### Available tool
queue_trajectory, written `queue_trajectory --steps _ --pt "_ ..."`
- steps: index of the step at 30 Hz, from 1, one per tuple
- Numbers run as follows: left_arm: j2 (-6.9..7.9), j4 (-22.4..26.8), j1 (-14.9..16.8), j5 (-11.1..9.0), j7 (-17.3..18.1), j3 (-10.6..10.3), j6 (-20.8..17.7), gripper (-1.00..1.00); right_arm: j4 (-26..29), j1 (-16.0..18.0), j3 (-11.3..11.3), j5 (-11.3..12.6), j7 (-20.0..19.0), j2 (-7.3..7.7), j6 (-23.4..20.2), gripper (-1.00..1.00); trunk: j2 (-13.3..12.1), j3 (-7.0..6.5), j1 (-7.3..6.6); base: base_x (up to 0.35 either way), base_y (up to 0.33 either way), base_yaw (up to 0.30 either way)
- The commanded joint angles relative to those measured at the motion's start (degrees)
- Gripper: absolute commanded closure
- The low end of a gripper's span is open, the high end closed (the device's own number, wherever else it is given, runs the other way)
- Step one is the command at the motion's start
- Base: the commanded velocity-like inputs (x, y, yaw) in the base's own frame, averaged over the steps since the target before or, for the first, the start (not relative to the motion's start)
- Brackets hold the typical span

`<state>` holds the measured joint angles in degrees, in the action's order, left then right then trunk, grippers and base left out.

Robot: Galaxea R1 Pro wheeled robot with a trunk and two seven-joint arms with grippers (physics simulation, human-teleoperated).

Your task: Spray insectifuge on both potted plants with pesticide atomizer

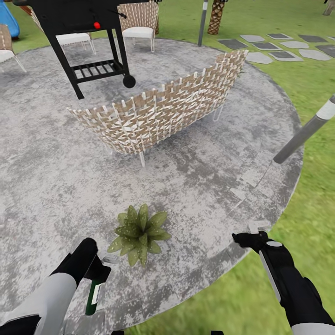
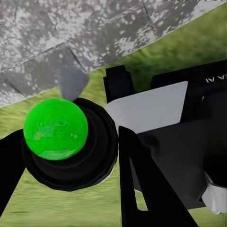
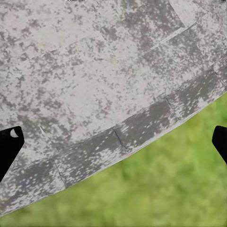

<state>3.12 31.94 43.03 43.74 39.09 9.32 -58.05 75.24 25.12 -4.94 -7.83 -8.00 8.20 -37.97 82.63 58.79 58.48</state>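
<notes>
Bare patio (image 1: 56,186) all round the plant (image 1: 139,234). Wicker seat (image 1: 158,111) blocks 12 o'clock, grill (image 1: 88,42) at 11, grey post (image 1: 304,132), probably a lamp, at 2.

The small grey pot under the speckled green leafy plant (image 1: 139,233) is hidden by its leaves. The black metal grill (image 1: 88,32) is cut off at the top edge. The slim dark green spray bottle (image 1: 93,296) has its top hidden behind the left gripper (image 1: 98,270).

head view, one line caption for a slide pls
Left gripper holds the pesticide atomizer beside a potted plant on the stone patio; the right gripper hangs open.
</notes>
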Motion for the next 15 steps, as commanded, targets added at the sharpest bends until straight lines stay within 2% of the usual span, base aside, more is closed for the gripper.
queue_trajectory --steps 1,7,15 --pt "-0.05 0.1 0.0 0.6 0.6 0.3 -0.1 1.00 0.1 0.0 -0.1 -0.6 -0.5 -0.01 -0.3 -1.00 0.0 0.09 0.01 0.153 0.000 0.190" --pt "-0.05 0.1 0.0 0.6 0.6 0.3 -0.1 1.00 0.1 0.0 -0.1 -0.6 -0.6 -0.03 -0.3 -1.00 0.0 0.45 0.01 0.102 -0.114 0.204" --pt "-0.06 0.1 0.0 0.6 0.5 0.3 -0.1 1.00 0.1 0.0 -0.1 -0.6 -0.6 -0.03 -0.3 -1.00 0.0 0.93 0.01 0.002 -0.268 0.207"
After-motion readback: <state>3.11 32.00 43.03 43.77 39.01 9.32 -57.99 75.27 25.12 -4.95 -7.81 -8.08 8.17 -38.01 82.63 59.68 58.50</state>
